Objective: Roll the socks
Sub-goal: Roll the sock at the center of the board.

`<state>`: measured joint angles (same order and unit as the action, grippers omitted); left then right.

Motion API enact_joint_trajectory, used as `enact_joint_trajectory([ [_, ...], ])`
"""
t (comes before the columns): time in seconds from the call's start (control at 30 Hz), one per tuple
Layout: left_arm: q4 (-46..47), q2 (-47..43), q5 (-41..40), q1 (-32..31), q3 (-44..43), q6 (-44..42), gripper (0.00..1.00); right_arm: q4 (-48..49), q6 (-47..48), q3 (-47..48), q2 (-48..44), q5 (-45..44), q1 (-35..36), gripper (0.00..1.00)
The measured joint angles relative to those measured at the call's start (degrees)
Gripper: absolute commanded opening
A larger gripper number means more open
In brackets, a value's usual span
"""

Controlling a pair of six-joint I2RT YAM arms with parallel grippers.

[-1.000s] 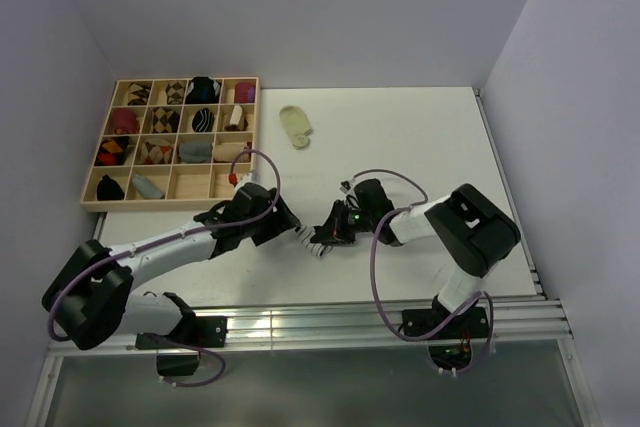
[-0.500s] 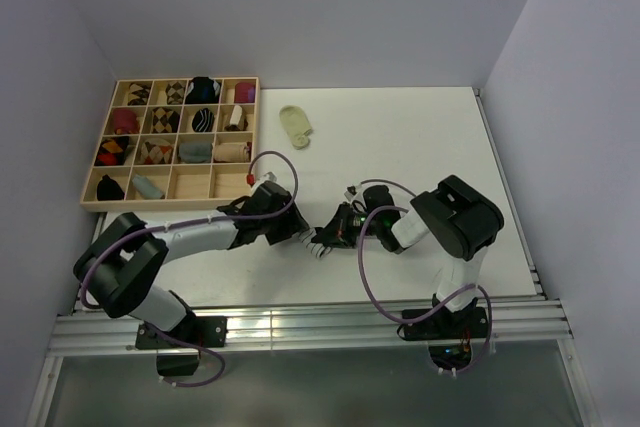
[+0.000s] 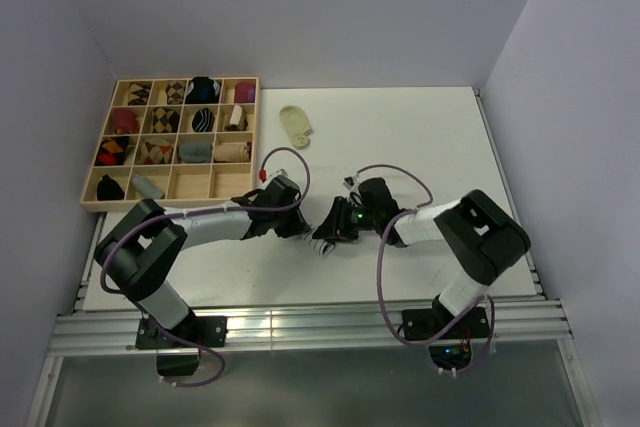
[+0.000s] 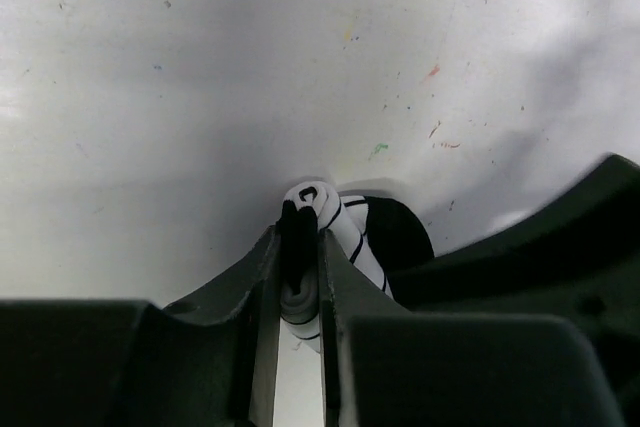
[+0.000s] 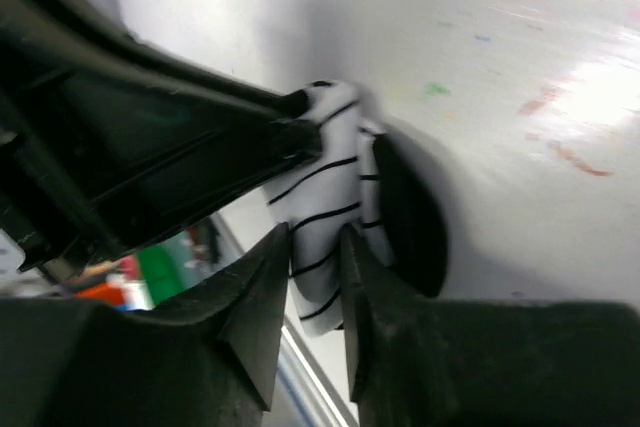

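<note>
The white sock with thin black stripes (image 3: 323, 245) lies rolled up on the table between the two grippers. My left gripper (image 4: 298, 239) is shut on this striped sock (image 4: 352, 232). From the other side, my right gripper (image 5: 315, 247) has its jaws a little apart, the striped roll (image 5: 320, 172) sitting between the fingertips. In the top view the left gripper (image 3: 303, 230) and right gripper (image 3: 328, 234) nearly touch. The plain pale yellow-green sock (image 3: 295, 125) lies flat at the far middle of the table, away from both arms.
A wooden compartment tray (image 3: 170, 205) stands at the far left with several rolled socks (image 3: 203, 89) in it. The table's near edge and a metal rail (image 3: 300, 322) run on the near side of the grippers. Walls close in left, right and back.
My left gripper has slid right up to the striped sock and closed on it. The right gripper's jaws have eased apart, and its arm has shifted slightly.
</note>
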<state>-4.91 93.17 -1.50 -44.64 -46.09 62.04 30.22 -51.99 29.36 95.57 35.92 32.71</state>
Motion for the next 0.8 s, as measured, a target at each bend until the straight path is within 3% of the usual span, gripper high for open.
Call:
enact_joint_trajectory([
  [0.13, -2.16, 0.44, -0.39, -0.04, -1.42, -1.25, 0.17, -11.28, 9.22, 3.52, -7.17, -8.48, 4.7, 0.51],
  [0.4, -6.25, 1.68, -0.44, -0.31, -5.18, -3.8, 0.17, -22.05, 25.07, 7.39, -16.33, -31.82, 19.06, 0.58],
  [0.6, -6.93, 2.05, -0.33, -0.35, -6.08, -4.35, 0.17, -23.98, 31.36, 7.39, -15.93, -44.48, 26.18, 0.59],
  [0.8, -7.04, 2.05, -0.31, -0.31, -6.08, -4.39, 0.18, -25.22, 33.79, 8.61, -10.95, -51.69, 29.33, 0.6],
])
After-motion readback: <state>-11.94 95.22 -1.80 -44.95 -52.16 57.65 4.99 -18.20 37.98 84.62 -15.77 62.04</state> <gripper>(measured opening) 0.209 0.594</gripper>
